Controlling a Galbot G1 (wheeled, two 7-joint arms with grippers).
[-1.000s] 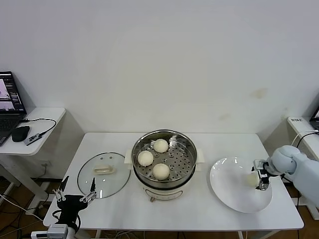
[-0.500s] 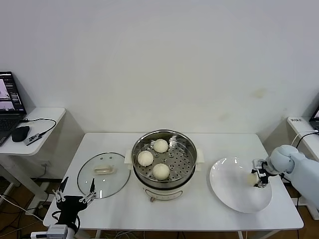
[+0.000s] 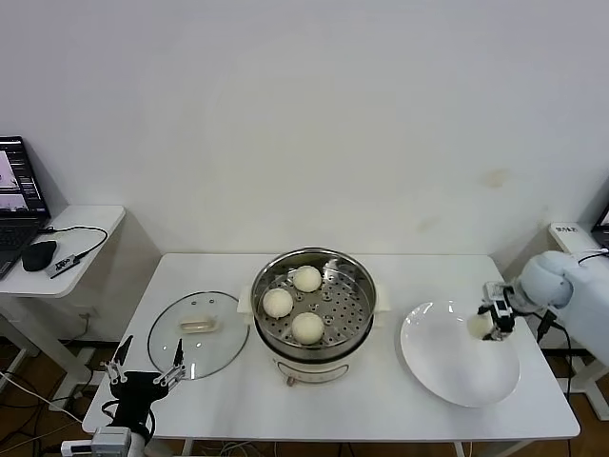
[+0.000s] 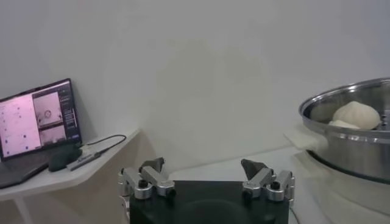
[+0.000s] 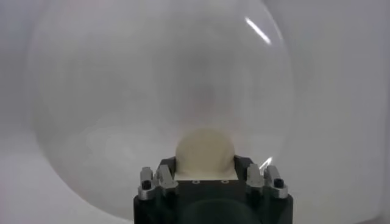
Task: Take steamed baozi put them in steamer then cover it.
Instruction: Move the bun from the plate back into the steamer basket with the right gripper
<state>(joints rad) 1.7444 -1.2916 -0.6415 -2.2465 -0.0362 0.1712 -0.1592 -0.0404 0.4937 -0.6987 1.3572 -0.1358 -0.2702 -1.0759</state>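
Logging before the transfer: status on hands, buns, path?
Right hand shut on fourth baozi over plate. Left hand open, parked by lid. Three baozi in steamer. Path unobstructed.

3 baozi (image 3: 306, 327) in steamer (image 3: 314, 303)

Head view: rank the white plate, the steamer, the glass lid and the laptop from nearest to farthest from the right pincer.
From the right pincer, which grips a baozi:
1. White plate, directly under it at the table's right end.
2. Steamer, mid-table.
3. Glass lid, lying on the table left of the steamer.
4. Laptop, on the side desk at far left.
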